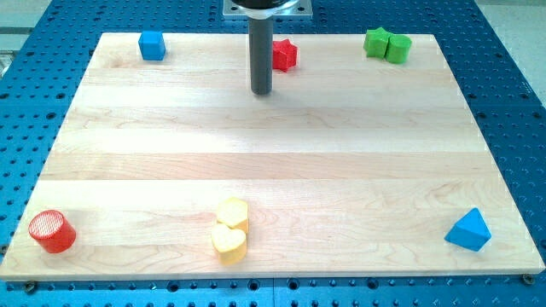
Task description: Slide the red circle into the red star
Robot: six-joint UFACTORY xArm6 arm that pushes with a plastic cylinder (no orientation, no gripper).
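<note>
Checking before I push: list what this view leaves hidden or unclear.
- Red star: its left part is hidden behind the rod, camera view; whether my tip touches it cannot be told.
- Arm above the rod: cut off by the view's top.
- Two green blocks: touching, exact shapes too small to tell.
- Red circle: fully visible.

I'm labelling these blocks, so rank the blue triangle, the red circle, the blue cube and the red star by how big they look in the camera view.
1. blue triangle and red circle: look alike, both near the view's bottom
2. blue cube
3. red star, partly hidden by the rod
</note>
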